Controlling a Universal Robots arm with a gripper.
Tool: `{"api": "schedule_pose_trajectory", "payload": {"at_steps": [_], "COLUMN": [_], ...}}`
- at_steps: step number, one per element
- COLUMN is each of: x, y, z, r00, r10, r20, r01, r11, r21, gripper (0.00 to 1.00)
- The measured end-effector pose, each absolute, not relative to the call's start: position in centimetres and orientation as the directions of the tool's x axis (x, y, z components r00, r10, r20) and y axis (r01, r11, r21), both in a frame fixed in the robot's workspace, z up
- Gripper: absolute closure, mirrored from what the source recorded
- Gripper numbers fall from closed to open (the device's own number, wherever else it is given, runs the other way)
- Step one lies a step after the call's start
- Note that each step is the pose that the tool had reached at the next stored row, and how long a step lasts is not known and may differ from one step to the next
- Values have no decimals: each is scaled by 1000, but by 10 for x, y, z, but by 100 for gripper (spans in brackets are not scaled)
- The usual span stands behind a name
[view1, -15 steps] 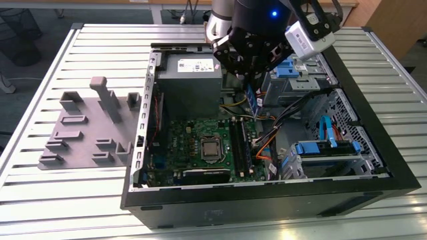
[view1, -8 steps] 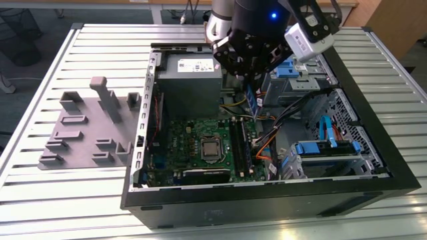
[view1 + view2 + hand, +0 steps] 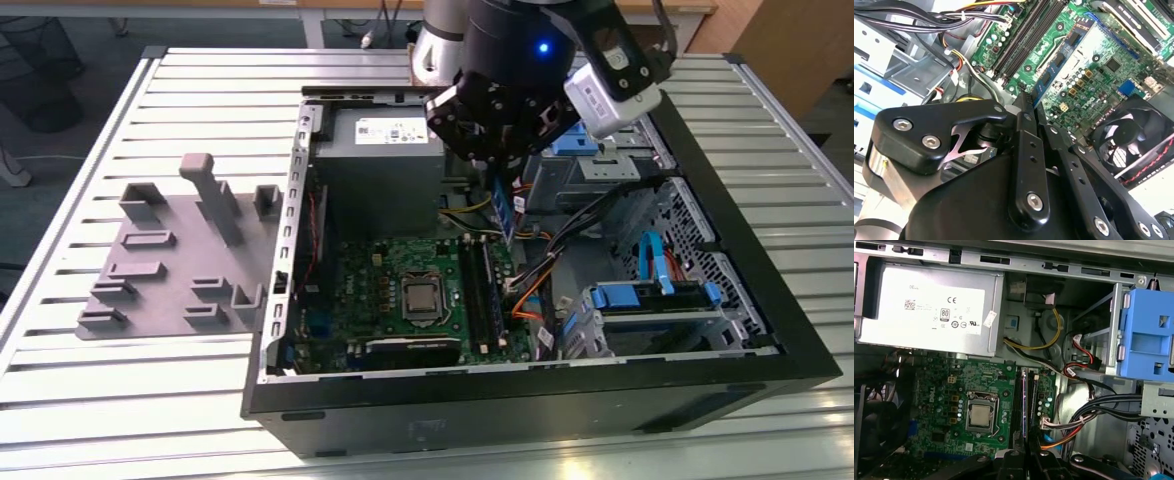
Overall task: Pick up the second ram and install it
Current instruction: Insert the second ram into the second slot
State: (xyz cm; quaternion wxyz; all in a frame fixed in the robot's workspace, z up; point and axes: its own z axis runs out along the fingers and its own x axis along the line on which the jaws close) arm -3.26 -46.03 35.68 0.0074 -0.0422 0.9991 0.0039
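Hanging over the open case [image 3: 747,300] at upper centre of the exterior view, the gripper [image 3: 501,160] has its fingers [image 3: 1026,107] closed on the ram [image 3: 503,205], a thin blue stick held on edge above the slots [image 3: 481,290]. In the second wrist view the ram [image 3: 1064,55] juts from the fingertips over the board [image 3: 1104,75]. A grey tray [image 3: 160,260] lies on the counter [image 3: 80,400], centre left.

Lab workbench, slatted metal table [image 3: 120,420], open computer case [image 3: 747,300], fixture tray [image 3: 160,270]
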Motion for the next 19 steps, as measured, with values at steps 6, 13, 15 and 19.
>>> {"api": "schedule_pose_trajectory", "payload": {"at_steps": [6, 13, 15, 19], "x": [-33, -33, -33, -33], "y": [-461, -461, -461, -461], "z": [349, 337, 333, 326], "r00": [-997, -999, -999, -1000], "r10": [-70, -51, -44, -16], "r20": [-15, -15, -15, -15], "r01": [-70, -51, -44, -16], "r11": [998, 999, 999, 1000], "r21": [7, 7, 7, 7], "gripper": [86, 86, 86, 86]}}
